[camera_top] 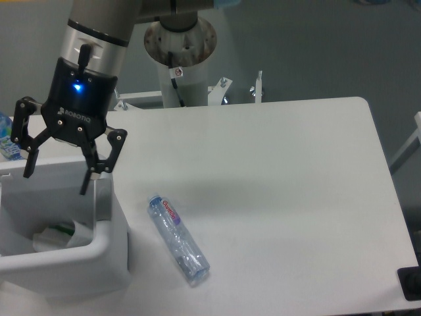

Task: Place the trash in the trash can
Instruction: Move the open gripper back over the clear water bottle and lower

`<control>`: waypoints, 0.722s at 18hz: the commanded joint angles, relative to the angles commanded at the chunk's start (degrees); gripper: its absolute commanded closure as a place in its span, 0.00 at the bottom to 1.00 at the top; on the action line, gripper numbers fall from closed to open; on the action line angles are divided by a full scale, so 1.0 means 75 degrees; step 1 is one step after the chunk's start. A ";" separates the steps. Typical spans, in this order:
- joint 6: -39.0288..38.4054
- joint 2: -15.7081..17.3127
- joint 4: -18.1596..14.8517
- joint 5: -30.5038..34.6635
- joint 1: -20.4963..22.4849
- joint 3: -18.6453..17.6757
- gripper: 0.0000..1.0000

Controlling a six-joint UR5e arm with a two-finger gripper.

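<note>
The crushed clear plastic bottle (176, 238) with a red-lettered label lies on the white table, just right of the trash can. The trash can (66, 258), a white rectangular bin with a thick rim, stands at the front left. The crumpled white wrapper (58, 234) with green print lies inside it. My gripper (56, 181) hangs over the bin's far rim, open and empty, fingers spread wide and pointing down. It is to the upper left of the bottle and apart from it.
An uncrushed blue-labelled bottle (5, 139) shows partly at the left edge behind the bin. The arm's base post (179, 59) and metal brackets (256, 89) stand at the table's far edge. A dark object (411, 284) sits at the front right corner.
</note>
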 joint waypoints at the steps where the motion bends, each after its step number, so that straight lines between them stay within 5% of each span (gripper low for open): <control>1: -0.0094 -0.0023 0.0000 0.0000 0.0270 -0.0105 0.00; 8: -0.0235 -0.0702 0.0024 0.0199 0.1572 -0.0153 0.00; 13: -0.0212 -0.1464 0.0059 0.1347 0.1573 -0.0142 0.00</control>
